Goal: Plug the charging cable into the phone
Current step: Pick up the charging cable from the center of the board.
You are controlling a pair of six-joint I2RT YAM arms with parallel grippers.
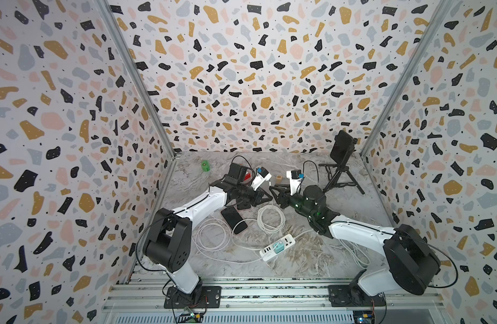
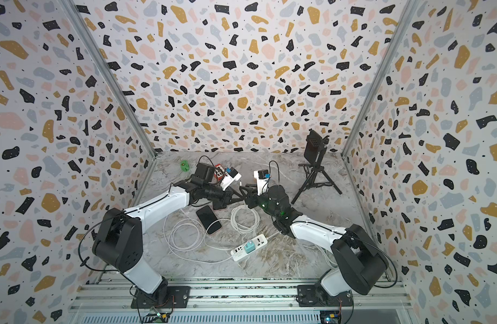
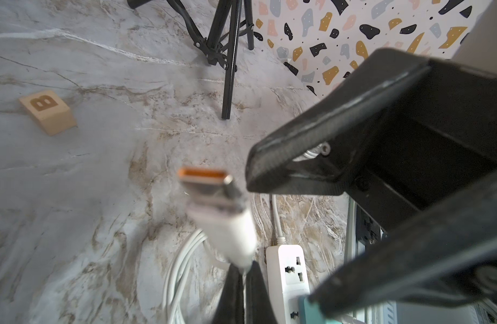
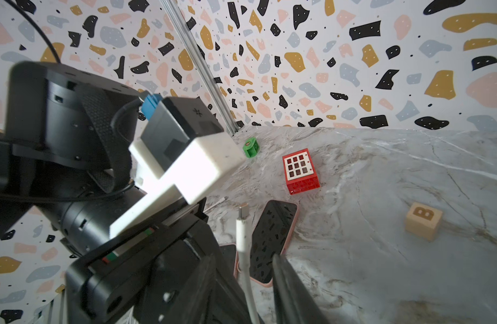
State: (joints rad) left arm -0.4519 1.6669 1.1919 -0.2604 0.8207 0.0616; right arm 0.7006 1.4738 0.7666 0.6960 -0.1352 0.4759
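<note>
Charging cable [image 4: 243, 238] is rising at the bottom centre of the right wrist view, with its metal plug pointing up. The left gripper [image 3: 243, 277], at the bottom centre of the left wrist view, is pinching the cord just behind the white connector, its fingers pressed together on it. The right gripper [image 4: 245, 263] is standing spread, one finger on each side of the cable and apparently touching nothing. Just beyond the plug, a pink-cased phone [image 4: 272, 241] is lying flat, dark face up, on the marble table [image 1: 311, 261]. A second phone [image 1: 233, 220] is lying below centre in a top view, and I cannot tell which one is meant.

Here is what I am judging could go wrong. The hold is sitting on soft cord, so the plug may be swinging off line under any push. A squeeze from the right jaws could be twisting it. The phone is lying loose and could be sliding away. The two grippers are also crowding each other.

Farther off, a red block [image 4: 300, 171], a lettered block [image 4: 424, 221] and a green piece [image 4: 250, 147] are sitting clear. A tripod [image 1: 338, 172] is standing at the upper right, near the wall corner. Bare marble is lying open at the lower right, beside the power strip [image 1: 289, 240].
</note>
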